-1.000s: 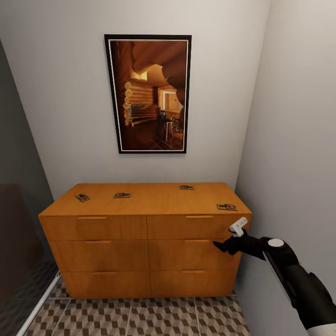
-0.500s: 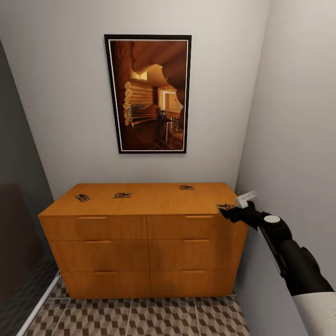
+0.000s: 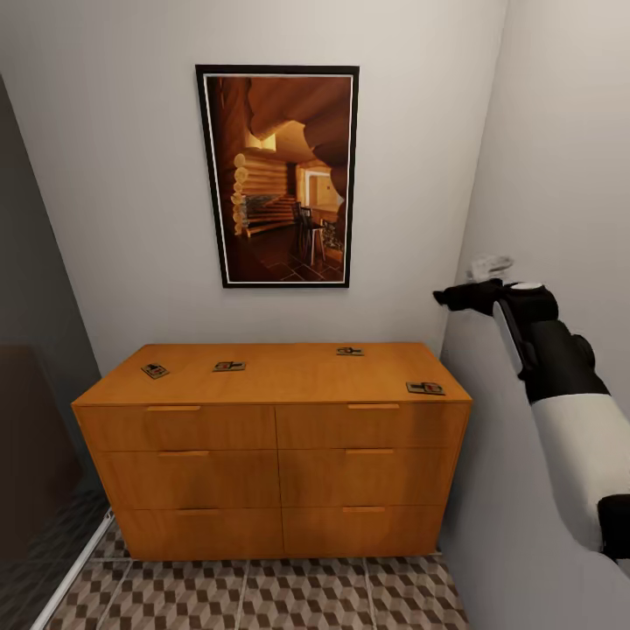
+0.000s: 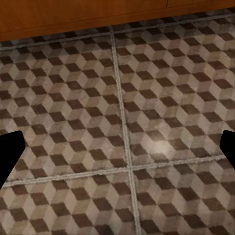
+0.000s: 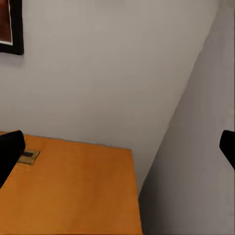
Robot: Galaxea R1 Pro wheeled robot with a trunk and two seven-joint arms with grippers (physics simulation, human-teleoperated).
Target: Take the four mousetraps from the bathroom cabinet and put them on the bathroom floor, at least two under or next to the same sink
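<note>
With all four mousetraps lying on top of the cabinet, we hold our right gripper spread and empty high above its right end, apparently to descend on the nearest trap, while our left gripper hangs spread over the bathroom floor.

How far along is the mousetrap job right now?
Nothing is placed yet: all four mousetraps lie on top of the cabinet. The right gripper hangs open and empty above the cabinet's right end. Every trap still has to reach the bathroom floor, two by the sink.
</note>
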